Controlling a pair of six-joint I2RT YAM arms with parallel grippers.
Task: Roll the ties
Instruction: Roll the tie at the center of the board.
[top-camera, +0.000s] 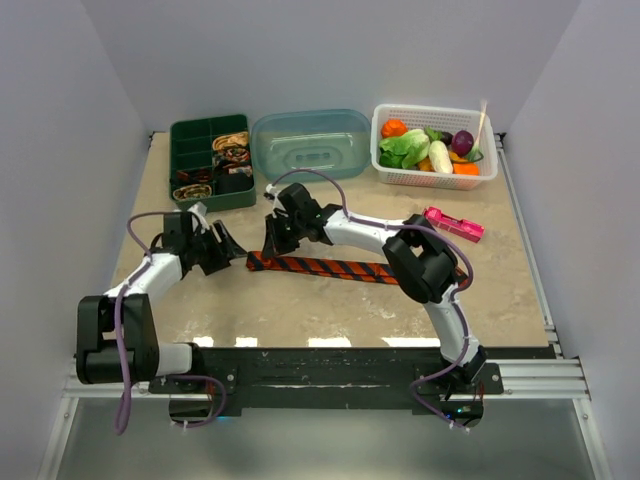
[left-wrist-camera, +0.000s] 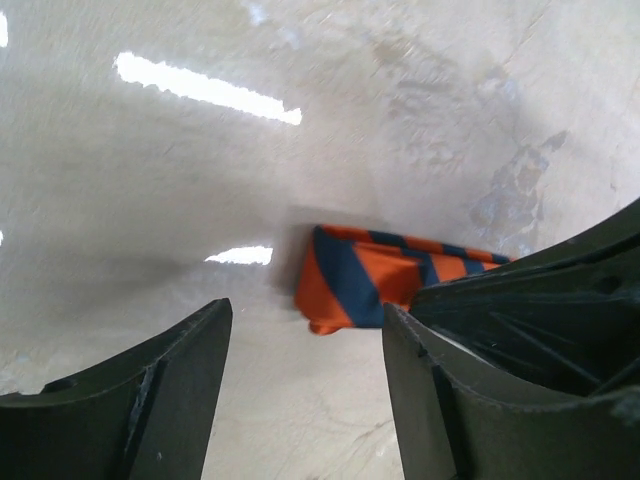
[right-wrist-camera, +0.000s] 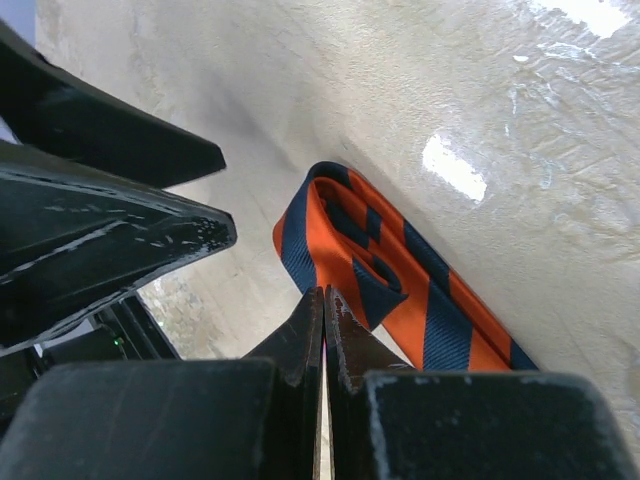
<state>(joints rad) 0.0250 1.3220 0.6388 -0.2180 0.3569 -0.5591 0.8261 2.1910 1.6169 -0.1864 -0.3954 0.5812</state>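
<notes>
The orange tie (top-camera: 320, 267), striped with dark diagonals, lies flat on the tabletop (top-camera: 330, 310) and stretches from the two end effectors off to the right end effector's right, under the right arm. Its near end is folded back on itself into a short double layer, and that fold sits between the two end effectors. The left end effector (left-wrist-camera: 306, 312) stands partly open, its two fingers well apart with only bare tabletop between them; it has hold of nothing. The folded tie end lies just ahead of its fingertips, closer to the right-hand finger, and is apart from both. The right end effector (right-wrist-camera: 323, 295) is fully closed, its fingers pressed flat together with no cloth showing between them. Its tips point down at the near edge of the fold, just beside the top layer; whether they touch the cloth cannot be told. In the right wrist view the left end effector's dark fingers sit close by, to the left of the closed tips. Beyond the left end effector, away from the arm bases, stands a green box (top-camera: 190, 135) with compartments, several of them holding small coiled ties (top-camera: 232, 150). Beyond the right end effector lies a clear bluish tub (top-camera: 310, 145). Well off to the right end effector's right are a white basket (top-camera: 392, 178) of toy vegetables and a pink gadget (top-camera: 453, 223) lying flat on the tabletop.
</notes>
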